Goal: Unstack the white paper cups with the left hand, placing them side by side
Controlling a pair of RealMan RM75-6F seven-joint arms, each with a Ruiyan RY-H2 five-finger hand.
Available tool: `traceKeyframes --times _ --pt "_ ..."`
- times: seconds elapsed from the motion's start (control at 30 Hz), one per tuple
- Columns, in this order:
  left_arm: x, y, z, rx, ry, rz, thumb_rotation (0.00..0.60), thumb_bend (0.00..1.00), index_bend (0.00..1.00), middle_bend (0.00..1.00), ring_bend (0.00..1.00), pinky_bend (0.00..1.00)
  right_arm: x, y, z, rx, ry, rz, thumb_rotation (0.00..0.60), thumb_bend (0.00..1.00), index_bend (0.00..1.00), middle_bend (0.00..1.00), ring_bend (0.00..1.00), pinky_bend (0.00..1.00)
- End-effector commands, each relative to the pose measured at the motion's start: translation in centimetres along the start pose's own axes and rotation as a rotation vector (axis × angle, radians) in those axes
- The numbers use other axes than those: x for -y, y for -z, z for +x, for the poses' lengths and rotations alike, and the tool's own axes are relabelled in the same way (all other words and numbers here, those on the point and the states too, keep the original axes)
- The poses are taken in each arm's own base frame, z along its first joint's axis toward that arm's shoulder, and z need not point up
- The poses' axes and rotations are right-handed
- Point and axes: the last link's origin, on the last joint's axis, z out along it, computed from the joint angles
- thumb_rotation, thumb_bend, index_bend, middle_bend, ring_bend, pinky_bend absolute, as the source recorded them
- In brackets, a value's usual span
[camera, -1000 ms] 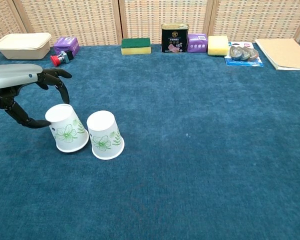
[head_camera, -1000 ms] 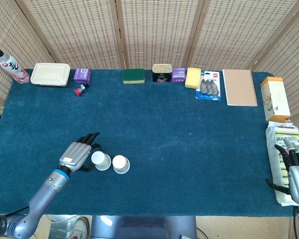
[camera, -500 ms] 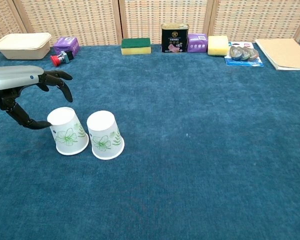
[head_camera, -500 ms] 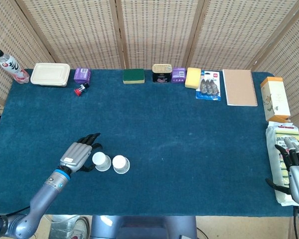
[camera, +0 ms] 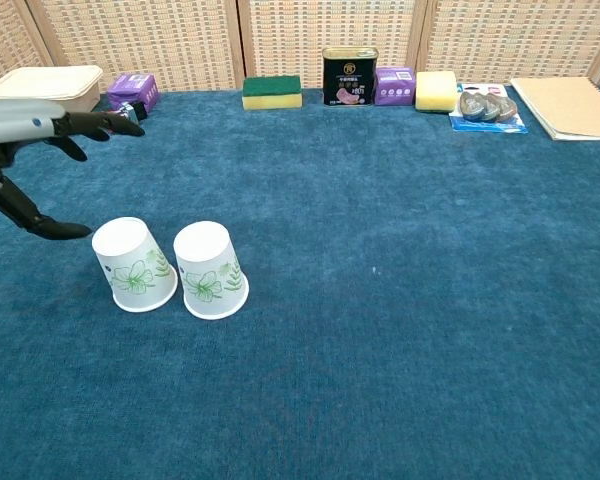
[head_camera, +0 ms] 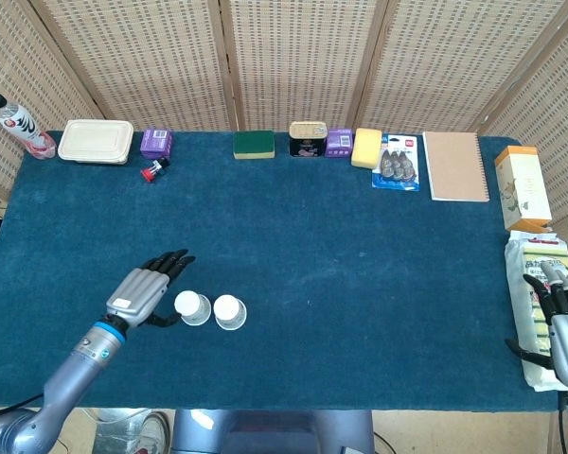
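Observation:
Two white paper cups with green flower prints stand upside down, side by side, near the table's front left. The left cup (head_camera: 192, 306) (camera: 133, 264) and the right cup (head_camera: 229, 311) (camera: 210, 269) almost touch. My left hand (head_camera: 144, 291) (camera: 35, 150) hovers just left of the left cup, fingers spread, holding nothing and clear of it. My right hand (head_camera: 560, 317) rests at the far right edge, over a yellow-green packet (head_camera: 533, 284), fingers apart and empty.
Along the back edge stand a bottle (head_camera: 17, 125), a lidded food box (head_camera: 96, 141), a purple box (head_camera: 156, 143), a red-capped object (head_camera: 151, 171), a green sponge (head_camera: 254, 144), a tin (head_camera: 308, 138), a yellow sponge (head_camera: 366, 148), a blister pack (head_camera: 397, 163), a notebook (head_camera: 454, 165) and a carton (head_camera: 522, 186).
My left hand let go of the left cup, which settled upright on its rim. The hand then opened wider and rose a little.

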Motion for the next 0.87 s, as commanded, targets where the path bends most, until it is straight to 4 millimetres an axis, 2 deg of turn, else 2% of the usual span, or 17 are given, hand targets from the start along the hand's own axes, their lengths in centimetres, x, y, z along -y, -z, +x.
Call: traceKeyframes --times 0.03,0.17,0.2,0.33,0.4,0.5,0.63,0.77,0.87 --pt "0.2 1.1 1.1 -0.040 0.011 -0.008 0.600 0.21 0.00 0.00 0.00 0.12 0.0 0.0 0.0 -0.001 0.001 0.000 0.600 0.04 0.12 0.00 0.01 0.00" --pt "1.7 3.3 2.0 -0.133 -0.029 0.007 0.600 0.16 0.00 0.00 0.00 0.12 0.0 0.0 0.0 -0.007 0.003 -0.002 0.600 0.04 0.12 0.00 0.01 0.00" --pt "3.5 4.9 2.0 -0.190 -0.078 0.057 0.600 0.15 0.00 0.00 0.00 0.12 0.0 0.0 0.0 -0.012 0.011 -0.002 0.600 0.04 0.12 0.00 0.01 0.00" --pt "7.1 9.3 0.5 -0.326 -0.097 0.115 0.600 0.12 0.00 0.00 0.00 0.12 0.3 0.0 -0.3 -0.016 0.031 0.013 0.600 0.07 0.11 0.00 0.01 0.00" --pt "8.4 11.0 -0.2 -0.380 -0.100 0.133 0.600 0.11 0.00 0.00 0.00 0.11 0.5 0.0 -0.4 -0.020 0.042 0.019 0.600 0.15 0.10 0.00 0.01 0.01" --pt "9.7 13.3 -0.7 -0.446 -0.099 0.163 0.600 0.07 0.00 0.00 0.00 0.09 0.7 -0.1 -0.7 -0.031 0.069 0.020 0.600 0.21 0.08 0.00 0.01 0.03" --pt "10.5 15.4 -1.4 -0.486 -0.063 0.188 0.600 0.06 0.00 0.00 0.00 0.07 0.9 0.0 -0.9 -0.032 0.066 0.022 0.600 0.15 0.07 0.00 0.00 0.00" --pt "10.9 16.5 -1.8 -0.474 -0.046 0.229 0.600 0.06 0.00 0.00 0.00 0.07 0.7 -0.1 -0.7 -0.062 0.074 0.004 0.600 0.04 0.07 0.00 0.00 0.00" --pt "10.9 16.8 -1.3 -0.485 -0.032 0.238 0.600 0.06 0.00 0.00 0.00 0.07 0.7 -0.1 -0.8 -0.078 0.063 0.000 0.600 0.02 0.07 0.00 0.00 0.00"
